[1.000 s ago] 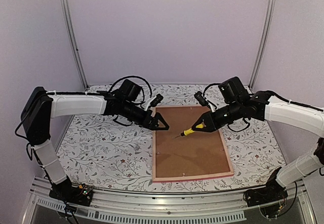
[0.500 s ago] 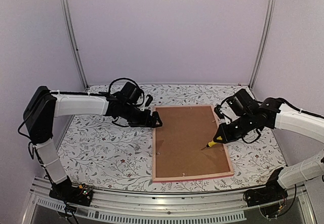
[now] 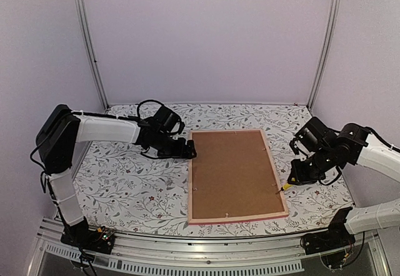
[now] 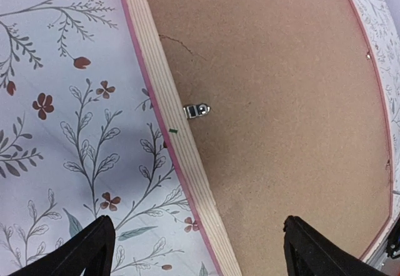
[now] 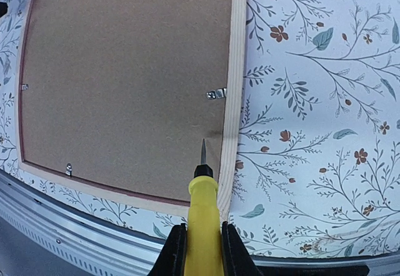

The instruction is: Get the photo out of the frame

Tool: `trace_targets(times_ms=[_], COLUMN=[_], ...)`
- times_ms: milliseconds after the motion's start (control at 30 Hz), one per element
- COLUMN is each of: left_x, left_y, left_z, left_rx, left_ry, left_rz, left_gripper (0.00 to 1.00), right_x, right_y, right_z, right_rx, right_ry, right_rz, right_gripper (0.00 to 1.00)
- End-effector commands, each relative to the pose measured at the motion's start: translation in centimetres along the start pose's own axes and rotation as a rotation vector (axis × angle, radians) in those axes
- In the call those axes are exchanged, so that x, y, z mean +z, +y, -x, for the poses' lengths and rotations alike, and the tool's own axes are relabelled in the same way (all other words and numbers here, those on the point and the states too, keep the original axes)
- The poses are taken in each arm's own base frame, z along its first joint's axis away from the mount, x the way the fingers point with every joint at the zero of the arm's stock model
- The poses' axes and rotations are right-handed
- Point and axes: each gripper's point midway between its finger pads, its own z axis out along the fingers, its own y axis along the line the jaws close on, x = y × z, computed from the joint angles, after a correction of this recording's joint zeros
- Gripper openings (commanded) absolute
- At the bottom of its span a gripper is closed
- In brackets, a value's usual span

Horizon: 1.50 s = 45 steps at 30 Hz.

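The frame [image 3: 189,182] lies face down on the floral table, its pink edge around a brown backing board [image 3: 232,173]. The photo is hidden under that board. My left gripper [image 3: 187,149] is open low over the frame's far left edge; in the left wrist view its jaws [image 4: 199,251] straddle the wooden rim [image 4: 164,101] near a metal tab [image 4: 196,110]. My right gripper [image 5: 201,251] is shut on a yellow-handled screwdriver [image 5: 203,213]. The tool's tip points at the board just inside the right rim [image 5: 236,57], below another tab [image 5: 216,93].
More small metal tabs [image 5: 69,168] hold the board along the near and left sides. The floral tablecloth [image 3: 125,182] surrounds the frame. The table's metal front rail [image 3: 200,251] runs close to the frame's near edge, and walls close in the back and sides.
My right arm has carried the screwdriver from the middle of the board out to its right edge, nearer the front. My left gripper has dropped and drawn back slightly onto the frame's left edge.
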Motion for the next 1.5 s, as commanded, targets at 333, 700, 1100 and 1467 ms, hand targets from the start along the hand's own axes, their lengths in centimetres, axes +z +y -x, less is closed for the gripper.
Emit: trace_targets(times_ms=[333,700,1100,1467], left_x=[1.4,2.1,2.4,2.6], left_y=[2.0,3.3,5.1,4.7], left_z=[0.3,0.1,1.2,1.8], left_rx=[-0.003,0.005,0.005,0.005], left_ry=[-0.043,-0.035,-0.023,-0.021], left_rz=[0.129,0.196,0.219,0.193], left_gripper=[0.96,0.96,0.96,0.96], right_x=[1.0,2.6,5.1,3.2], right_y=[-2.3,-1.6,0.2,-1.0], right_z=[-0.2,0.2,2.0,4.0], right_rx=[0.085,0.133,0.131,0.127], right_ry=[-0.091,-0.126,-0.166,-0.242], right_rz=[-0.130,-0.142,-0.112,-0.212], right_gripper=[0.00,0.00,0.00,0.00])
